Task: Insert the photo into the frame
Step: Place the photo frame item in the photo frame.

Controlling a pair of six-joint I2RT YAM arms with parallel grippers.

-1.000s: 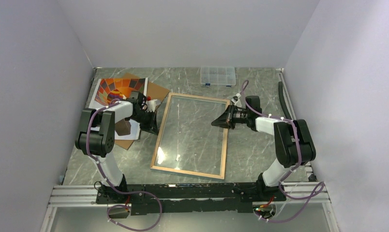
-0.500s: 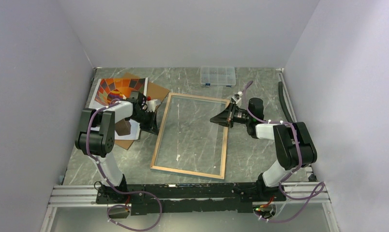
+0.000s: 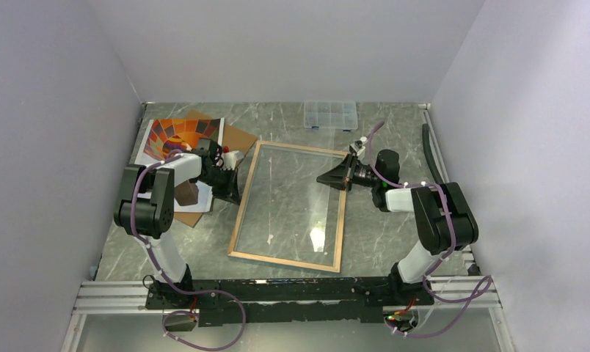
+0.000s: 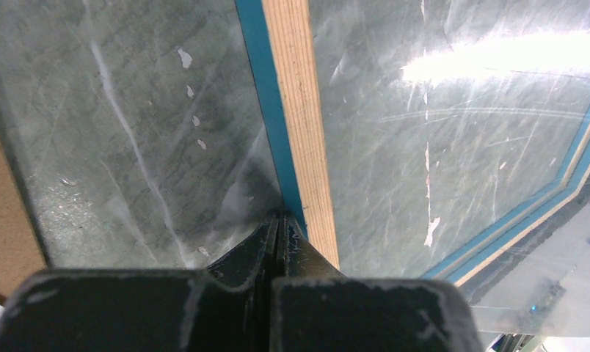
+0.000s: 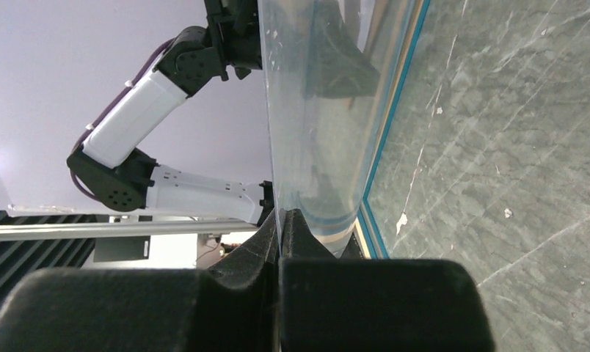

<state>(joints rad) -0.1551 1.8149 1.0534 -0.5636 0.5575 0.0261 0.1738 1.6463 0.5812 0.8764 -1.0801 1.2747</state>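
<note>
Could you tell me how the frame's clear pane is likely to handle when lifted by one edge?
The clear pane looks thin and seems to bow slightly above the right gripper, so it probably flexes rather than holding rigid. Its glossy, reflective surface suggests it may slip in a narrow pinch. The frame has wooden-looking rails, probably stiff.

one frame, one photo, one board, one box, two arms

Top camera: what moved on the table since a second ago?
The right fingers, pinching the clear pane, rose and the pane's glare jumped right, so it likely tilted. The left fingers, frame, photo and plastic box stayed put.
</note>
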